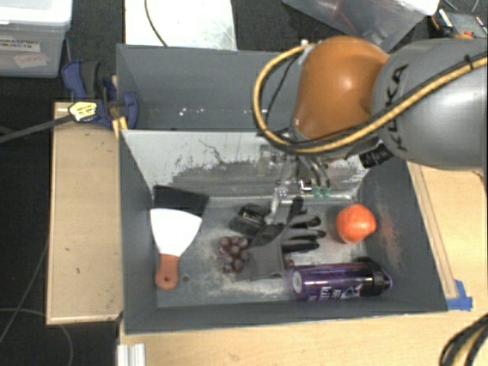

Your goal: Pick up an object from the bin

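- Black floppy hand-shaped piece (303,233), mid-floor of the grey metal bin (198,158), lies just under and to the right of my tool (284,207). A small black block (248,218) sits just left of the tool.
- Tool state: can't tell how far open it is, or whether it has anything.
- My call for the grasp: come straight down on one black item only, close across a narrow part, lift vertically. The two sit close together, so a double pick is the risk.
- Neighbours: dark red grape cluster (234,252) front-left, orange ball (355,223) right, purple bottle (339,280) lying along the front wall.
- White-bladed scraper with orange handle (174,239) is well apart, on the left.
- Room: bare floor behind the tool toward the back slope; both side walls are well apart from it.
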Motion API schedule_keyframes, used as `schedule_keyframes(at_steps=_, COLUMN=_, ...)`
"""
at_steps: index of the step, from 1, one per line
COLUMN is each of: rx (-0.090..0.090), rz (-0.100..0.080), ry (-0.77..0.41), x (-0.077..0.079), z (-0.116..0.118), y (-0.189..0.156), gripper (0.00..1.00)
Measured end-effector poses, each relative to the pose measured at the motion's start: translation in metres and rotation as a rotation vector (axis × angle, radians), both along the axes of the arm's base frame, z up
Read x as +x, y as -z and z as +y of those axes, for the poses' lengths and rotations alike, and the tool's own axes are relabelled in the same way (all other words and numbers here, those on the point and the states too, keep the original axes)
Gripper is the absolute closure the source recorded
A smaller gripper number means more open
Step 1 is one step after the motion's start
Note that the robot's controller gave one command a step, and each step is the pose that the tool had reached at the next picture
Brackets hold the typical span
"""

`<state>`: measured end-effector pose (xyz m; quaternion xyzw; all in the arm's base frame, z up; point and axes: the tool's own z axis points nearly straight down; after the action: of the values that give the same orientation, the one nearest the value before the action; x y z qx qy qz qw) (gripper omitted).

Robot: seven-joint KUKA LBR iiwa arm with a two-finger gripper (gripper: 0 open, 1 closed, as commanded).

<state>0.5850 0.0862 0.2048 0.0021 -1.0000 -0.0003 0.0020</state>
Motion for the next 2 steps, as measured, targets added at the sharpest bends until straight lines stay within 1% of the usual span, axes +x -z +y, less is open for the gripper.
schedule_keyframes(at_steps=1, rx=0.001, rz=-0.007, ry=0.004, x=0.002, z=-0.001, y=-0.004, gripper=0.0)
schedule_keyframes(at_steps=2, rx=0.002, rz=-0.011, ry=-0.312, x=0.005, z=-0.013, y=0.114, gripper=0.0)
